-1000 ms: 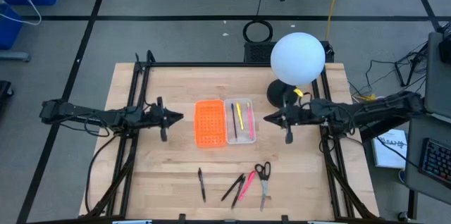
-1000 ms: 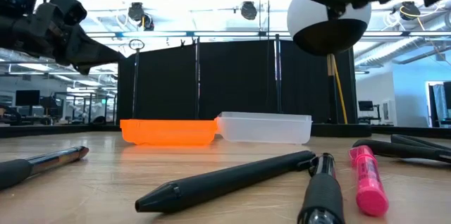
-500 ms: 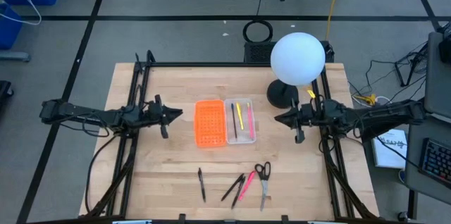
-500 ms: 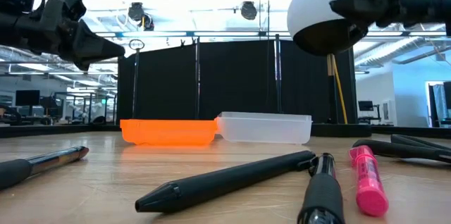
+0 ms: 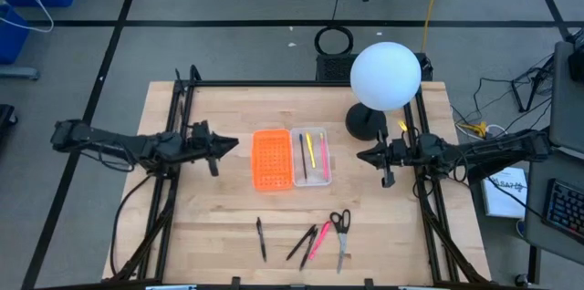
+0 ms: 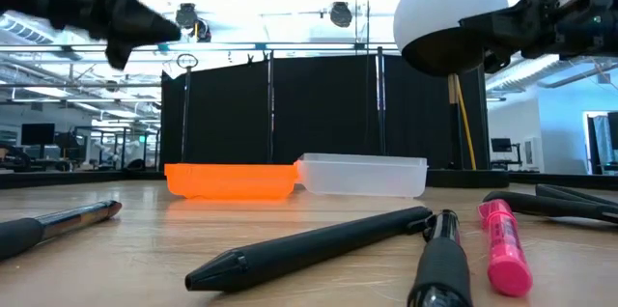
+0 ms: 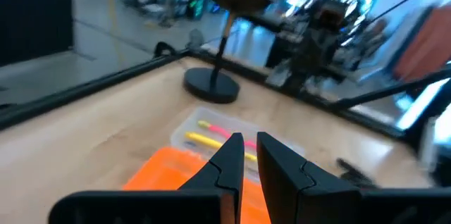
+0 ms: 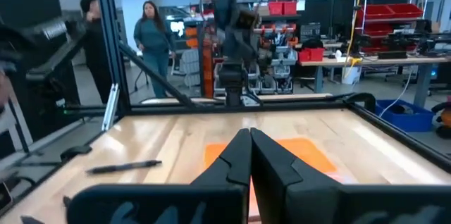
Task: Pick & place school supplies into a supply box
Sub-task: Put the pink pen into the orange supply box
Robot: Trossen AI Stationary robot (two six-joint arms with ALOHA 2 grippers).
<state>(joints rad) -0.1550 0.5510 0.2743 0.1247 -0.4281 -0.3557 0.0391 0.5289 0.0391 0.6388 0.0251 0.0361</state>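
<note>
Box (image 5: 292,158): sits open near the middle of the wooden surface (image 5: 219,235), orange half (image 5: 272,159) on the left arm's side, clear half (image 5: 312,156) on the right arm's side, the two joined along one edge. Clear half holds a black pen, a yellow pencil (image 5: 309,148) and a pink pen, lying lengthwise.

Lamp (image 5: 385,76): white globe on a round black base (image 5: 365,123), at the far right of the surface.

Left gripper (image 5: 234,148): held above the surface just left of the orange half, fingers nearly together with a narrow gap showing in the left wrist view, holding nothing.

Right gripper (image 5: 359,155): held above the surface right of the clear half, near the lamp base, fingers pressed closed, empty.

Scissors (image 5: 340,233): black handles, silver blades, flat on the near part of the surface.

Loose pens: one black pen (image 5: 261,238) alone near the front edge; beside the scissors, two black pens (image 5: 301,242) and a pink pen (image 5: 318,241) lying close together, angled.

Two people (image 8: 146,37): standing in the room beyond, seen in the right wrist view.
</note>
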